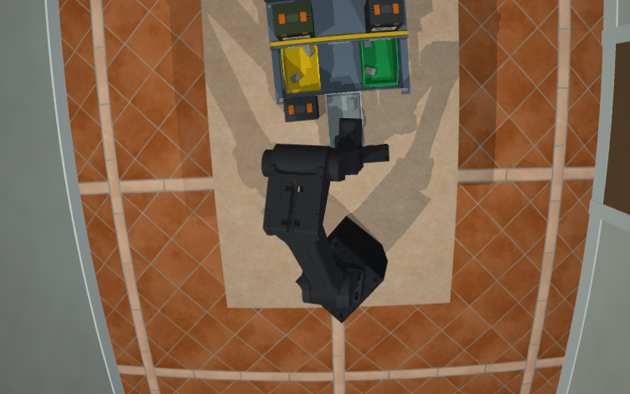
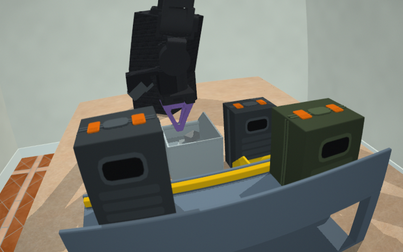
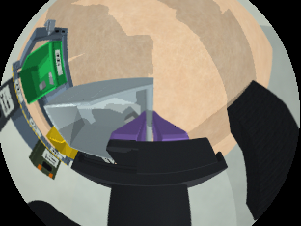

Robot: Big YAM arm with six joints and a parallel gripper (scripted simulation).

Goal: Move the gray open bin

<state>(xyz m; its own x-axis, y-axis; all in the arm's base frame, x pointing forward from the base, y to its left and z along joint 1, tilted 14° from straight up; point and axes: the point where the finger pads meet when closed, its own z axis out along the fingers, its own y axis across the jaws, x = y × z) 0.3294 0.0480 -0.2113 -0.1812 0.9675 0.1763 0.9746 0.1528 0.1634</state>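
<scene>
Three open bins [image 1: 343, 108] — three closed cases [image 2: 125, 162].

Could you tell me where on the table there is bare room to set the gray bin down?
Bare wood lies on both sides of the arm, toward the table's long edges. It is crowded by the shelf and the dark case beside the gray bin.

The tan table [image 1: 420, 235] carries the blue-gray shelf [image 1: 339, 73] at twelve o'clock and the arm's base [image 1: 352, 269] at six.
</scene>
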